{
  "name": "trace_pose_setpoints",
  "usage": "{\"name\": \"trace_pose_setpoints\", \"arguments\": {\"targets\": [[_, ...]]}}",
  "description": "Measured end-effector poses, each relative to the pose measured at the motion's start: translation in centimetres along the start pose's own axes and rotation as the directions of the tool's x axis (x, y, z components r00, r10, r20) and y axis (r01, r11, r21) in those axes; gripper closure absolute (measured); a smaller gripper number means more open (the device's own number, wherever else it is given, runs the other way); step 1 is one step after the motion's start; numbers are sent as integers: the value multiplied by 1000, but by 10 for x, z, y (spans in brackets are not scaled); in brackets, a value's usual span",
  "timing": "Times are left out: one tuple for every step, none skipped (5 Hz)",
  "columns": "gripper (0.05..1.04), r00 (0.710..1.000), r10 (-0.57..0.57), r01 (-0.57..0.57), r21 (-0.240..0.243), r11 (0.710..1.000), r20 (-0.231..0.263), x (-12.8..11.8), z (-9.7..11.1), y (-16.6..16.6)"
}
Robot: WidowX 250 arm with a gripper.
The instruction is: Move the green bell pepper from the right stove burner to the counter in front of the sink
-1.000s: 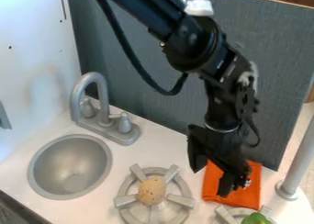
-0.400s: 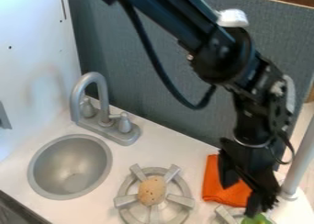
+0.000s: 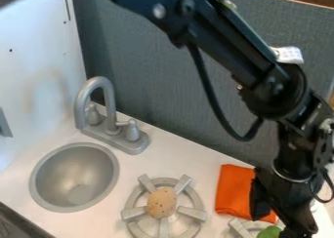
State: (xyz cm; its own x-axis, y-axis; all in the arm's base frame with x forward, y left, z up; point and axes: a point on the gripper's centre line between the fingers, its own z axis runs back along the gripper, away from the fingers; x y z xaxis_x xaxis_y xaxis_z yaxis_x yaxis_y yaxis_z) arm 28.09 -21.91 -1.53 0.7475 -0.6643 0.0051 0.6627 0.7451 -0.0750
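The green toy vegetable [image 3: 269, 232] is sitting at the lower right, over the right burner [image 3: 239, 228], and is running out of view at the bottom edge. Only its rounded top is showing, so which way it is pointing and how its long axis is lying cannot be told. The black gripper [image 3: 300, 231] is hanging just beside it, on its right; whether it is spread, pressed together or pinching something cannot be told. Behind and left of the gripper, a folded orange cloth [image 3: 233, 190] is lying flat, partly hidden. White counter [image 3: 189, 165] is running between the cloth and the left burner [image 3: 135, 213], which is holding an oval, speckled tan potato [image 3: 161, 203]. Farther left, more counter is separating that burner from the round sink [image 3: 72, 176]. The grey faucet [image 3: 122, 139] is standing behind, near the grey backboard [image 3: 166, 105].
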Motion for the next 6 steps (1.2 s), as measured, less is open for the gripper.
{"name": "trace_pose_setpoints", "arguments": {"targets": [[83,1000,2,-2,22,1000,-25,13,-11,-6],[83,999,-2,3,30,1000,-37,21,-19,-8],[83,998,15,-13,41,999,-53,24,-26,-5],[144,998,29,-25,56,998,-61,25,-24,-3],[415,997,42,-38,64,997,-65,24,-24,-1],[689,996,31,-26,56,998,-84,21,-24,-2]]}}
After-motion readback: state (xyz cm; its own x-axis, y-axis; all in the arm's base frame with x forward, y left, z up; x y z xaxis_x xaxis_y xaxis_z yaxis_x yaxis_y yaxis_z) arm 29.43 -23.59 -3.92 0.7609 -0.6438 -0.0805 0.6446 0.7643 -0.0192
